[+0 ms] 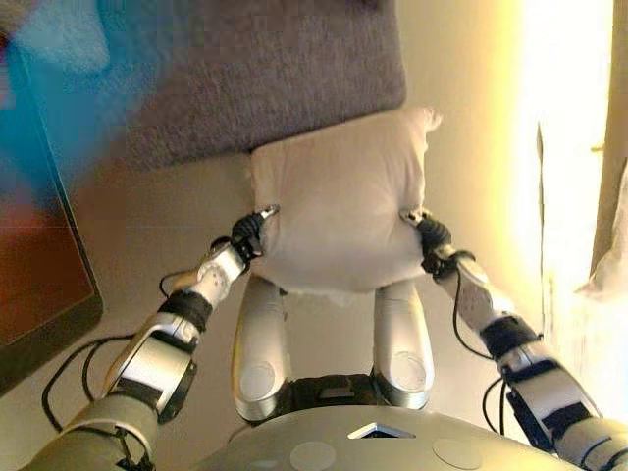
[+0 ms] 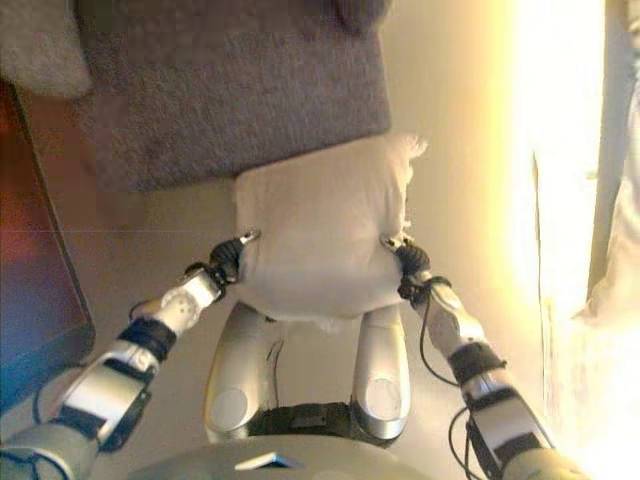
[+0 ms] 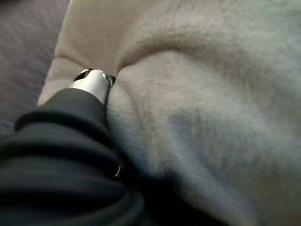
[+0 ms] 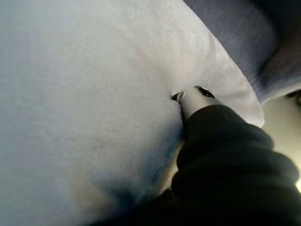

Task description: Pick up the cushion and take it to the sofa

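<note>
Between the two hands, a white cushion hung off the floor, flat face up, roughly square with no clear long axis, far edge overlapping the grey sofa. Left hand pressed its left side, right hand its right; fingers sank into fabric, both grippers pinching it.

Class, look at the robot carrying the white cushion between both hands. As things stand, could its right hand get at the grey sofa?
Probably not yet. The right hand is pressed into the cushion, opposite the left hand, and the cushion lies between it and the sofa.
</note>
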### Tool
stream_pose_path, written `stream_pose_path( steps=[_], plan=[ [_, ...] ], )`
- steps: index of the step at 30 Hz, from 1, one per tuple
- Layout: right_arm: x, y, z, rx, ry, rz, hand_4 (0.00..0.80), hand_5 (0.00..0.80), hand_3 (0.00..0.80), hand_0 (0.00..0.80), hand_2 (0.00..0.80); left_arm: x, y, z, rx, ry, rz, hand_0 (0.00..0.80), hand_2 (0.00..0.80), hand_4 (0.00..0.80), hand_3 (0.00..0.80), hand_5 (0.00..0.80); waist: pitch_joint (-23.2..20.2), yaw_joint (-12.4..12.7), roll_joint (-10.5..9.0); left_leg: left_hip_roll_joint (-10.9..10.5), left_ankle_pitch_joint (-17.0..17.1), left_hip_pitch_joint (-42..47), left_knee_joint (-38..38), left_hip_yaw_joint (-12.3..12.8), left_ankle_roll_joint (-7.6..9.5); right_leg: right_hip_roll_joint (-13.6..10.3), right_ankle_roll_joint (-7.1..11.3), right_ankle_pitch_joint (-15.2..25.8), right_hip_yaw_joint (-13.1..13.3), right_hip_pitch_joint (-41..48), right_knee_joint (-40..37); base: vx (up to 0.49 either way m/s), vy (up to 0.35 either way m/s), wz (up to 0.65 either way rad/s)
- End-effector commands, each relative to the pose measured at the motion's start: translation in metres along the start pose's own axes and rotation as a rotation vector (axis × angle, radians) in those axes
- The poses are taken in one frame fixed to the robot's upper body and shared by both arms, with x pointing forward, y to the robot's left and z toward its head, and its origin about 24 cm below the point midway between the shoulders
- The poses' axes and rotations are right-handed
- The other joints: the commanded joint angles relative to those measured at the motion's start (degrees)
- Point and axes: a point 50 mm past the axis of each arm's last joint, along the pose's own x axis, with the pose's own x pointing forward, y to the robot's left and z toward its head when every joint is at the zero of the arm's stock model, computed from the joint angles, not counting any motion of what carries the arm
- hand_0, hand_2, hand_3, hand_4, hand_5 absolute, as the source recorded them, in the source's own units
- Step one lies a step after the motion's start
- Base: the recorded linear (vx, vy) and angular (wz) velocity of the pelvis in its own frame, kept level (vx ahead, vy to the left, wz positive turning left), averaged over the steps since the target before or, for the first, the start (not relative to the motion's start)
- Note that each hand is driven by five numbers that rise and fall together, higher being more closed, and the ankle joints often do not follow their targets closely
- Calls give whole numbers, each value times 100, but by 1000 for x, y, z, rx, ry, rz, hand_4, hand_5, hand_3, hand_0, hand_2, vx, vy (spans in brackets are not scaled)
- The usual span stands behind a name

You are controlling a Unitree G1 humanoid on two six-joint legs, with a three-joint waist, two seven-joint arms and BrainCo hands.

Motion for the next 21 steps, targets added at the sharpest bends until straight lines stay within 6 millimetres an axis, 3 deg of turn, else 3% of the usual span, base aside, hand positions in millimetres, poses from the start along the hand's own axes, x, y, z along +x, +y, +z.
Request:
stream_pose_path(
  steps=[1, 10, 17, 21],
  plan=[
    [-3, 55, 29, -60, -188, 246, 800, 800, 800, 800, 800, -9, -58, -3, -1, -67, -283, 800, 800, 800, 800, 800, -863, 209, 146, -177, 468, 32, -378, 44, 317, -288, 576, -194, -9, 421, -18, 172, -10, 19],
    [-50, 56, 34, -166, -357, 231, 800, 800, 800, 800, 800, -60, -44, -1, 107, -269, -312, 800, 800, 800, 800, 800, -1996, 314, 97, -227, 403, 1679, -1189, -51, 405, -52, 471, -289, -132, 2224, -873, 233, 7, 7],
    [-78, 61, 65, -358, -582, 203, 800, 800, 800, 800, 800, -100, -39, 34, 196, -636, -296, 800, 800, 800, 800, 800, -2352, 353, 15, -154, 308, 2425, -1659, -46, 428, 53, 453, -405, -114, 2913, -1189, 103, 1, 2],
    [-93, 69, 91, -493, -765, 123, 800, 800, 800, 800, 800, -130, -51, 59, 322, -907, -341, 800, 800, 800, 800, 800, -2450, 413, -8, -89, 348, 2719, -2037, -135, 407, 116, 463, -424, -124, 3168, -1401, 47, 11, -1]
  ],
)
